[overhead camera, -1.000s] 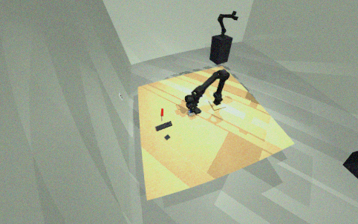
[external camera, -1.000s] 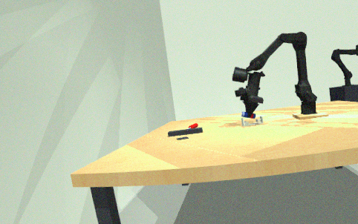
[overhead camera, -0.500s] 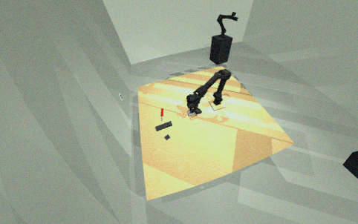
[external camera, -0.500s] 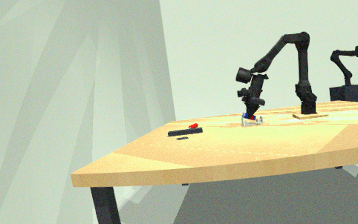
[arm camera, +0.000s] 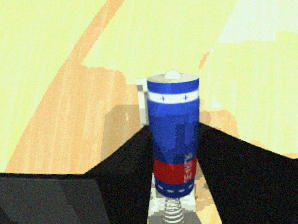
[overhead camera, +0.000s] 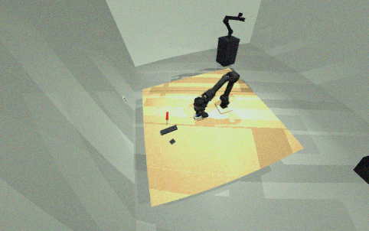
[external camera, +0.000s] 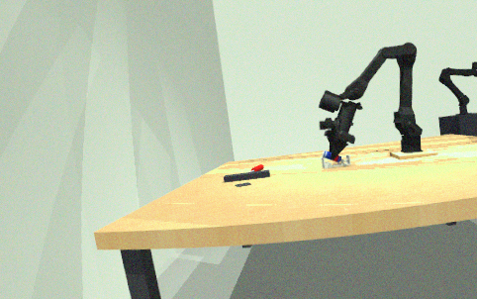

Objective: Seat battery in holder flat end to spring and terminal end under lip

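The blue battery (arm camera: pixel 174 130) (external camera: pixel 328 155) has a white band near its terminal end and a red band near its flat end. The gripper (arm camera: pixel 174 145) (external camera: pixel 334 154) is shut on its sides. The battery is tilted in the exterior view, terminal end higher, flat end lower in the holder (external camera: pixel 347 160) (arm camera: pixel 142 102). In the wrist view the flat end is right at the spring (arm camera: pixel 173 212); whether it presses on it is hard to tell. The terminal end stands above the holder's far end. The lip is hidden behind the battery.
A red-handled tool (overhead camera: pixel 167 115) (external camera: pixel 257 168), a long dark block (overhead camera: pixel 168 130) (external camera: pixel 246 176) and a small dark piece (overhead camera: pixel 172 141) (external camera: pixel 242 184) lie on the wooden table (overhead camera: pixel 199 164) (external camera: pixel 198 213), away from the holder. A second arm (overhead camera: pixel 228 24) stands on a black pedestal beyond the table.
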Controlling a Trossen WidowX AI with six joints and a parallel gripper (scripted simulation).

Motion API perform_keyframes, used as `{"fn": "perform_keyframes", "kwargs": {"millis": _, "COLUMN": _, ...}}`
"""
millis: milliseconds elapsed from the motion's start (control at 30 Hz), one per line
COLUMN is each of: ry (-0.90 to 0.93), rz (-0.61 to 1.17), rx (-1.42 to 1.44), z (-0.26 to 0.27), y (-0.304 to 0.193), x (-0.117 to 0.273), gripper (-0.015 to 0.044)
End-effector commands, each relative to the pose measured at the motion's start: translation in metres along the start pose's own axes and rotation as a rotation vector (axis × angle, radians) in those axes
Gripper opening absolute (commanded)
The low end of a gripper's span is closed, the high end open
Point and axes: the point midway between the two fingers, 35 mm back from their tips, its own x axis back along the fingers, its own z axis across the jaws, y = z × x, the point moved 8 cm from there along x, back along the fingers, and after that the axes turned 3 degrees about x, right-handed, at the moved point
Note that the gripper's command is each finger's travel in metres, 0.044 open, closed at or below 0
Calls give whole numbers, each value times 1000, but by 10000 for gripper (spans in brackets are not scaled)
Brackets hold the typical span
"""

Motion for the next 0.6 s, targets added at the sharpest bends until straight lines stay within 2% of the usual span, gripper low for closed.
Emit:
{"fn": "perform_keyframes", "kwargs": {"millis": 0, "ry": 4, "rz": -24, "rx": -6, "z": 1, "y": -4, "x": -1, "gripper": 88}}
{"fn": "perform_keyframes", "kwargs": {"millis": 567, "ry": -7, "rz": -55, "rx": -7, "z": 3, "y": -17, "x": 0, "gripper": 88}}
